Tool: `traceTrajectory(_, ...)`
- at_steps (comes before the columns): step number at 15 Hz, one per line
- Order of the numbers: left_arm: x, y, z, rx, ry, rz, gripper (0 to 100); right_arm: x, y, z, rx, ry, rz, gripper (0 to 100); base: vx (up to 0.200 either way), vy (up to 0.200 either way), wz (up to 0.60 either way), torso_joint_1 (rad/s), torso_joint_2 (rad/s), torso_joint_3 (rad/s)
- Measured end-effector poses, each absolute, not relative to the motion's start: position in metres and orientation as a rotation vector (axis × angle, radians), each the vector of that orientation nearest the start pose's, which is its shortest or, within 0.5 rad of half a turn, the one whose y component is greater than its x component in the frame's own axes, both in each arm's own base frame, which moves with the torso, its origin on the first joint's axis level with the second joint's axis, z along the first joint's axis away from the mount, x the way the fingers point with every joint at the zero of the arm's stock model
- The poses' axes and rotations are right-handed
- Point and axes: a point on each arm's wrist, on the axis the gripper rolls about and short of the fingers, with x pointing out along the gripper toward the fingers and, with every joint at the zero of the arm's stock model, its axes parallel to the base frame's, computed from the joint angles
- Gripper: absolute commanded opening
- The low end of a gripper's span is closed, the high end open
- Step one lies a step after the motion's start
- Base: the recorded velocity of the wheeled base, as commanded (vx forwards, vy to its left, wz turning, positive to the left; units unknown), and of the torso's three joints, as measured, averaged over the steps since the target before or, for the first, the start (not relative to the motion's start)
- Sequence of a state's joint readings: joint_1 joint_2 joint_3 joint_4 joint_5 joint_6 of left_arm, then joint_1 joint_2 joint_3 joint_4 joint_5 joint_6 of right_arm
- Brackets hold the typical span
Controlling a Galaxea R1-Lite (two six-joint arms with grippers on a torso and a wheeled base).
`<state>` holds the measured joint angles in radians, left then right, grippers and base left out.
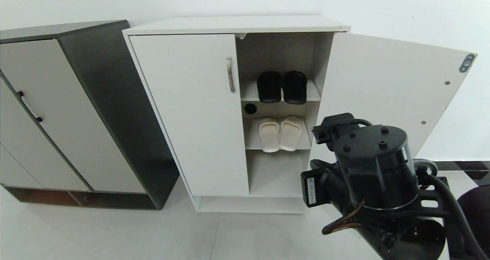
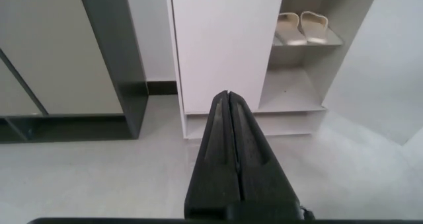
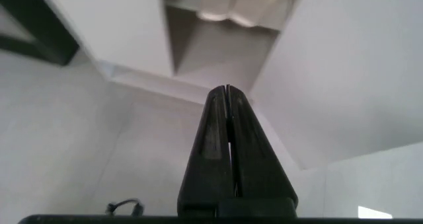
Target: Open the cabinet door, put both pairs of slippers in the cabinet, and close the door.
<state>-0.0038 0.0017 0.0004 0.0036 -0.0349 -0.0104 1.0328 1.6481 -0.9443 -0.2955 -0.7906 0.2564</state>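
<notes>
Right, head view: white flat-panel cabinet [image 1: 237,24] stands on pale tiled floor [image 1: 115,233]. Its right door [image 1: 386,87] is swung wide open. Left door [image 1: 191,114] is shut, with an upright metal bar handle [image 1: 230,74] at its inner edge. Pair of black rubber slippers [image 1: 282,86] sits side by side on the top shelf. Pair of cream rubber slippers [image 1: 280,134] sits side by side on the middle shelf, directly below. Round hole [image 1: 250,108] in the back panel between those two shelves. Black right arm [image 1: 375,168] is low in front of the open door's lower edge. Grey cabinet with black sides [image 1: 76,99] is just beside the white one on the robot's left, doors shut.

Left wrist view: left pincer [image 2: 228,100] pressed together, nothing in it, over the floor in front of the shut left door [image 2: 225,45] and apart from it. Cream pair [image 2: 303,27] visible on its shelf beyond.

Right wrist view: right pincer [image 3: 227,92] pressed together, gripping nothing, over the floor before the open compartment, with the open door's inner face [image 3: 357,72] alongside. Cream pair [image 3: 231,2] at the shelf edge.
</notes>
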Motion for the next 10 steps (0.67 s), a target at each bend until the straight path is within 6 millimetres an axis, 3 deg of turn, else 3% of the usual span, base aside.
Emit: traceTrajectory(10,-0.0227,-0.0007,0.0754,-0.009,0.003,-0.04,0,0.1633,0.2448,0.2008,-0.074,0.282,0.209,0,0.0,0.0,0.0,0.115,-0.48,-0.34)
